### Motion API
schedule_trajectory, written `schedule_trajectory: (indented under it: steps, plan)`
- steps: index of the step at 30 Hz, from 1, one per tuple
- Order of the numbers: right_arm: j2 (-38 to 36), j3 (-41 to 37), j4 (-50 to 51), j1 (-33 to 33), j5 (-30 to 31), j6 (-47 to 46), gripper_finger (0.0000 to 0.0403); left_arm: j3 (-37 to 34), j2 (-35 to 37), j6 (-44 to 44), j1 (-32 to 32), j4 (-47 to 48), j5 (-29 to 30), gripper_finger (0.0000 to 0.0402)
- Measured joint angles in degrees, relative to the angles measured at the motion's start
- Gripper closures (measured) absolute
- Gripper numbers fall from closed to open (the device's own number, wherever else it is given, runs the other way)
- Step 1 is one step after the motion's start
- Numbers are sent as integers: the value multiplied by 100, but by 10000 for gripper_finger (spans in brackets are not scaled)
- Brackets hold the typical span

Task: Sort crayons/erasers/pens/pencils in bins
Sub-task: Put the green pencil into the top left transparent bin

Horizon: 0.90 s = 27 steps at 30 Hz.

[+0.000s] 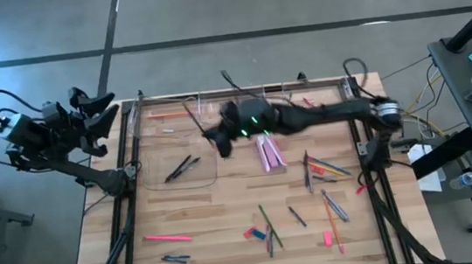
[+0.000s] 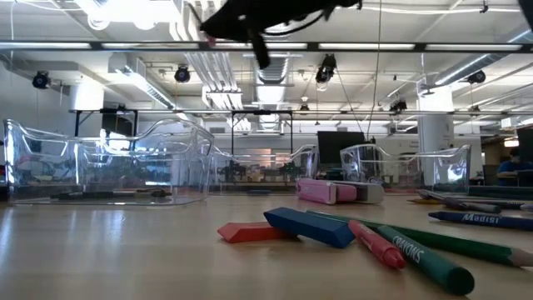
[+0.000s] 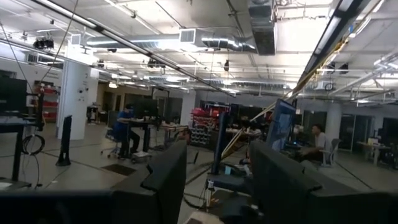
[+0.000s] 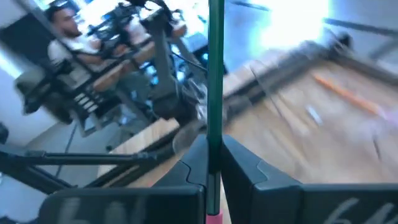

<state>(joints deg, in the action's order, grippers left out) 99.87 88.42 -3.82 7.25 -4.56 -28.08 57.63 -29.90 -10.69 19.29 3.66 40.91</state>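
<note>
My right gripper [image 1: 219,142] reaches across to the table's far left part, high above the wood, and is shut on a thin green stick [image 4: 216,74] with a pink end. It hovers by the right rim of a clear bin [image 1: 210,180] that holds dark pens [image 1: 182,167]. In the low view the gripper [image 2: 254,33] shows at the top, above the clear bins [image 2: 108,171]. A blue eraser [image 2: 309,227] and a red block [image 2: 250,232] lie flat on the near table. My left gripper [image 3: 217,180] is open and empty, parked off the table's left edge [image 1: 85,113]. My right gripper pinches the green stick near its pink end [image 4: 214,186] between its two fingers [image 4: 242,158]. The stick runs along the fingers and sticks out well past their tips. It is lifted clear of the table and slants up at the gripper's left in the low view [image 2: 261,55].
More clear bins [image 1: 169,119] stand along the far edge, one holding an orange stick [image 1: 164,115]. Pink blocks [image 1: 269,153] lie mid-table. Loose pens, pencils and crayons [image 1: 324,175] are scattered over the right and near parts, with a pink stick [image 1: 168,238] near left.
</note>
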Motion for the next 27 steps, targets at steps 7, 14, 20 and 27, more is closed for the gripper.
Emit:
schedule_trajectory:
  steps: [7,14,20,27]
  plan:
    - [1479,1932,56,1044,-1528,570,385,0,-118,480,-6,-19,-8,240]
    - [2923,3568,74,1643,-2343,216,385,0,-144,676,-4,-13,-7,240]
    - [3912,4665,14,1761,-2749,-197,376,0,-176,1069,-4,-17,-2,240]
    - [4023,4568,-66,1765,-2892,-353,319,2,-288,1292,-2,-14,-1,240]
